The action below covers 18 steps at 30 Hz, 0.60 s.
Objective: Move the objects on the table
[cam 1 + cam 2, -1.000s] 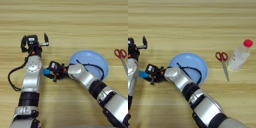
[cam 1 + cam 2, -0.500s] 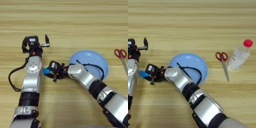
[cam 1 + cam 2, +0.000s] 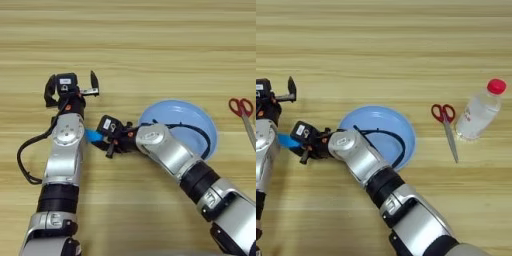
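Raised above the wooden desk [image 3: 150, 45], the left claw [image 3: 72, 89] stood released with fingers apart, while the right claw [image 3: 107, 140], reaching left past the blue plate [image 3: 200, 120], stayed clenched on the blue block [image 3: 92, 135], suggesting the move was under way.

place: lab-like tabletop bench | evidence: bare wooden table [image 3: 150, 45], scissors [image 3: 445, 122], bottle [image 3: 479, 109], blue plate [image 3: 391, 129]

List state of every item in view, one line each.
left gripper: open, empty, raised above the table.
right gripper: closed on the blue block.
blue block: in the right gripper, between both arms.
plate: upright, partly under right arm.
scissors: closed, flat.
bottle: capped, standing upright.
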Each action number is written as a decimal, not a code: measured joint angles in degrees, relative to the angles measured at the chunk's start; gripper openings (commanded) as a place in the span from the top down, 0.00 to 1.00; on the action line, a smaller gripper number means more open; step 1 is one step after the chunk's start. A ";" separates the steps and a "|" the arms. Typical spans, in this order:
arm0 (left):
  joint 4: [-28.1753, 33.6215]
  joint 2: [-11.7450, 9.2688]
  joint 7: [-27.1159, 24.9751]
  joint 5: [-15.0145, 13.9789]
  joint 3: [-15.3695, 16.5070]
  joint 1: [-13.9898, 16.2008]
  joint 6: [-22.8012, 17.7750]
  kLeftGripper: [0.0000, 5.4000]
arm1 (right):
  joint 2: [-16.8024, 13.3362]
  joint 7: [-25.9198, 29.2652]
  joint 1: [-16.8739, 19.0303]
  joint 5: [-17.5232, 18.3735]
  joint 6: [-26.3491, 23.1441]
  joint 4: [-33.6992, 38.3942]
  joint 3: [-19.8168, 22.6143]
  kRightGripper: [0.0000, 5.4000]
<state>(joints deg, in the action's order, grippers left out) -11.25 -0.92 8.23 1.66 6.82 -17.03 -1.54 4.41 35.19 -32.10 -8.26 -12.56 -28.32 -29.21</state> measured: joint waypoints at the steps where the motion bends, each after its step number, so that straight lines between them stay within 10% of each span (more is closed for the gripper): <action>1: -0.15 -0.01 -0.01 0.00 0.02 -0.03 0.00 0.00 | -0.56 0.00 0.37 -0.07 -1.10 1.55 0.24 0.74; 18: -1.78 -0.39 -0.23 0.00 0.67 -0.43 0.25 0.00 | -10.77 0.41 8.47 1.23 -15.05 24.49 4.98 0.74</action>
<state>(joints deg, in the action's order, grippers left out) -13.04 -1.31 8.00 1.66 7.49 -17.47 -1.29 -6.36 35.60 -23.63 -7.03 -27.62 -3.83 -24.23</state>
